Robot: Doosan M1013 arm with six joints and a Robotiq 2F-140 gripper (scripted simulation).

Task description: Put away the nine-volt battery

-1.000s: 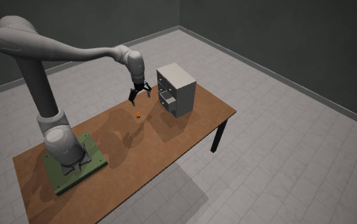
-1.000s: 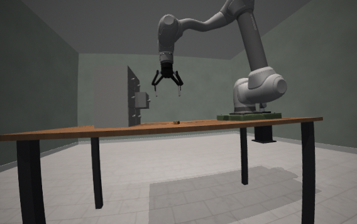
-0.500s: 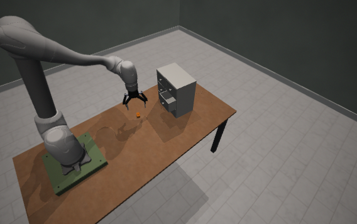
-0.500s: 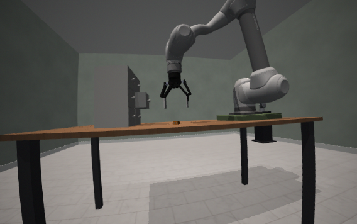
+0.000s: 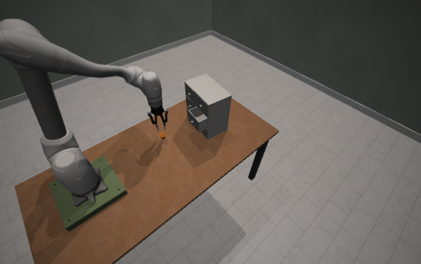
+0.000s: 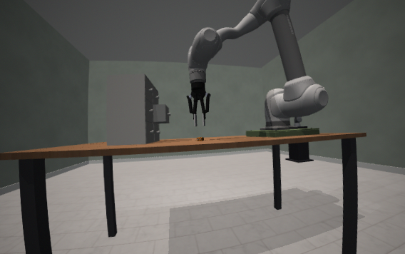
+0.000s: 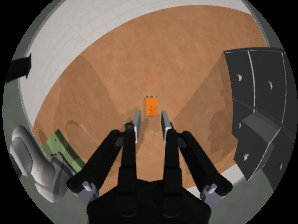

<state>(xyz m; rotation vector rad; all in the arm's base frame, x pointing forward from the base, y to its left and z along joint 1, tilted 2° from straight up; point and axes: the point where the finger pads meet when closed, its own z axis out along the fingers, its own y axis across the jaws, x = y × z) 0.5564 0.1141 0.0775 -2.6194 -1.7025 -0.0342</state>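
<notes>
On the brown wooden table (image 5: 148, 200) (image 6: 228, 143) (image 7: 165, 45), grey boxy chest of small drawers (image 5: 219, 115) (image 6: 125, 107) (image 7: 242, 75) stands upright, one pale grey open-topped drawer (image 5: 202, 124) (image 6: 161, 113) (image 7: 257, 131) sticking out. Risk: an arm or finger bump on that drawer could push it shut, or shift the chest past its allowance. If pulled much further, it likely droops or drops out, being a loose tray with no stop. Can't see inside it, so whether it's the matching drawer is unconfirmed; wrong guess = battery misplaced.

Black two-finger gripper (image 5: 161, 129) (image 6: 200, 125) (image 7: 151, 116) points down above the table, fingers partly apart, grasping nothing. Gap looks fairly narrow, so off-centre descent could land a fingertip on the battery and knock it over or away. Going too low could jam tips into the table.

Small orange block-shaped nine-volt battery (image 5: 162, 135) (image 6: 200, 138) (image 7: 151, 106) lies on the table below the fingertips, well apart from the chest. Shallow grip could let it slip in transit.

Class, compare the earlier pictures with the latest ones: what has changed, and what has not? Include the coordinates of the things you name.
The gripper (image 5: 161, 129) (image 6: 200, 125) (image 7: 151, 116) has moved to above the battery (image 5: 162, 136) (image 6: 200, 138) (image 7: 151, 106), and its fingers have drawn closer together. Nothing was grasped or released. The battery, the chest (image 5: 219, 116) (image 6: 125, 107) (image 7: 241, 75) and its pulled-out drawer (image 5: 202, 124) (image 6: 160, 113) (image 7: 252, 147) stayed put.
</notes>
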